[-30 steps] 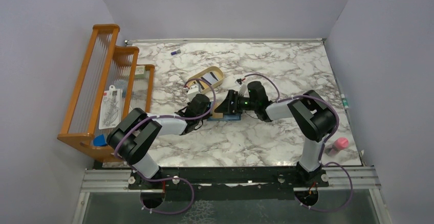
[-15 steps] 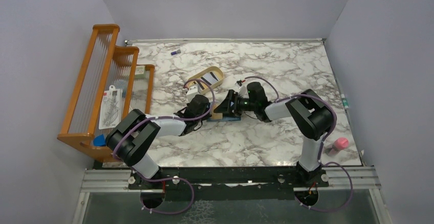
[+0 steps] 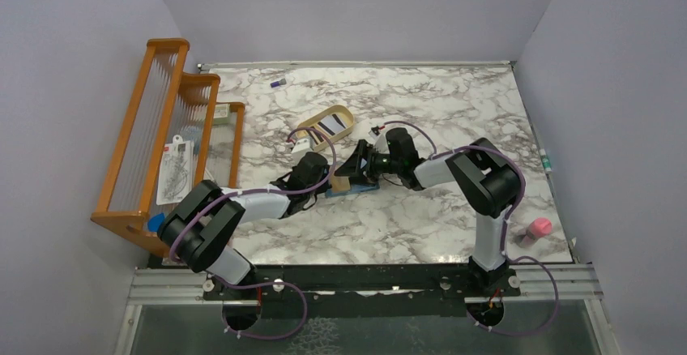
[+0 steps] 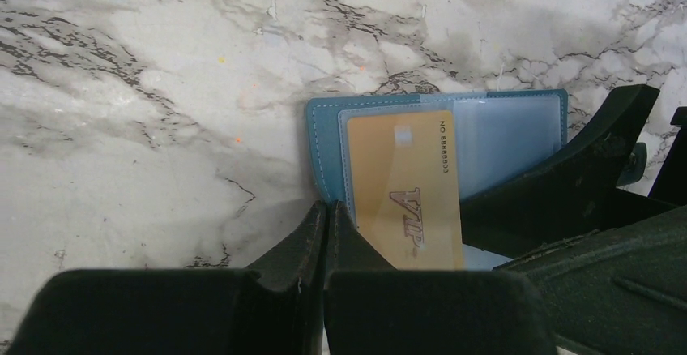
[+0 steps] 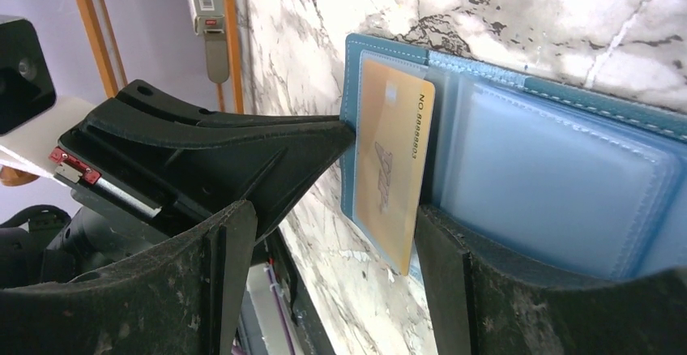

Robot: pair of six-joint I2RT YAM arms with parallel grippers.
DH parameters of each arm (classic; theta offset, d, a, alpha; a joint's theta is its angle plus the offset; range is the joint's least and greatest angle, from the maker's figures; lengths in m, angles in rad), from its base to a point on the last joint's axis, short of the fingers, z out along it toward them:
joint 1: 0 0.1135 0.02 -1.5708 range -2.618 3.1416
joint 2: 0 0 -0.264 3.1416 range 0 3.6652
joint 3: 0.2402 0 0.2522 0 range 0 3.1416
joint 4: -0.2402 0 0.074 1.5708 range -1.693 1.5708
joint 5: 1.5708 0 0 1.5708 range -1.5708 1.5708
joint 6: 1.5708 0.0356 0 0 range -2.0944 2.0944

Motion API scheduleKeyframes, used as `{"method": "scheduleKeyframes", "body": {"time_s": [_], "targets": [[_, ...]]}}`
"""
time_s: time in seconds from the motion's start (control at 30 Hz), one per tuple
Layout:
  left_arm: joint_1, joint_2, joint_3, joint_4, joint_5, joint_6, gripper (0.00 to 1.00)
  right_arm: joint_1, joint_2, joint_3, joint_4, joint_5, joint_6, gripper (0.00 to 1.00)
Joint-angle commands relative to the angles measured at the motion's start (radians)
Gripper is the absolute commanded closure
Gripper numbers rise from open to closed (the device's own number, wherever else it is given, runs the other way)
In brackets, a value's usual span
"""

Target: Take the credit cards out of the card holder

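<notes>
The teal card holder (image 4: pixel 381 112) lies open on the marble, its pale blue pockets (image 5: pixel 559 177) facing up. A tan credit card (image 4: pixel 409 193) marked VIP sticks halfway out of the left pocket. My left gripper (image 4: pixel 326 209) is shut and empty, its tips pressing at the holder's left edge beside the card. My right gripper (image 5: pixel 332 241) stands open over the holder, and the card's free end (image 5: pixel 393 168) reaches into the gap, close to the right finger (image 5: pixel 454 290) but not clamped. From above, both grippers (image 3: pixel 324 183) (image 3: pixel 356 164) meet at the holder (image 3: pixel 364 185).
A tan oval tray (image 3: pixel 305 126) holding a striped card sits just behind the left gripper. A wooden rack (image 3: pixel 162 128) stands along the left edge. A pink object (image 3: pixel 539 227) lies at the right edge, and a small purple item (image 3: pixel 278 83) at the back.
Both grippers and the card holder have slid slightly to the left. Neither gripper's jaws have changed.
</notes>
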Motion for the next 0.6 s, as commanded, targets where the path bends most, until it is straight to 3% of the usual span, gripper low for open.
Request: {"method": "scheduleKeyframes", "body": {"time_s": [0.0,0.27,0.57], "targets": [[-0.002,-0.017,-0.027,-0.057,0.029,0.007,1.0,0.023,0.049,0.028,0.013,0.028,0.015,0.24],[-0.003,-0.009,-0.027,-0.045,0.03,0.004,1.0,0.059,0.079,0.08,0.024,-0.012,0.025,0.24],[-0.003,-0.002,-0.034,-0.021,0.04,-0.007,1.0,0.094,0.117,0.081,0.153,-0.026,0.094,0.24]]}}
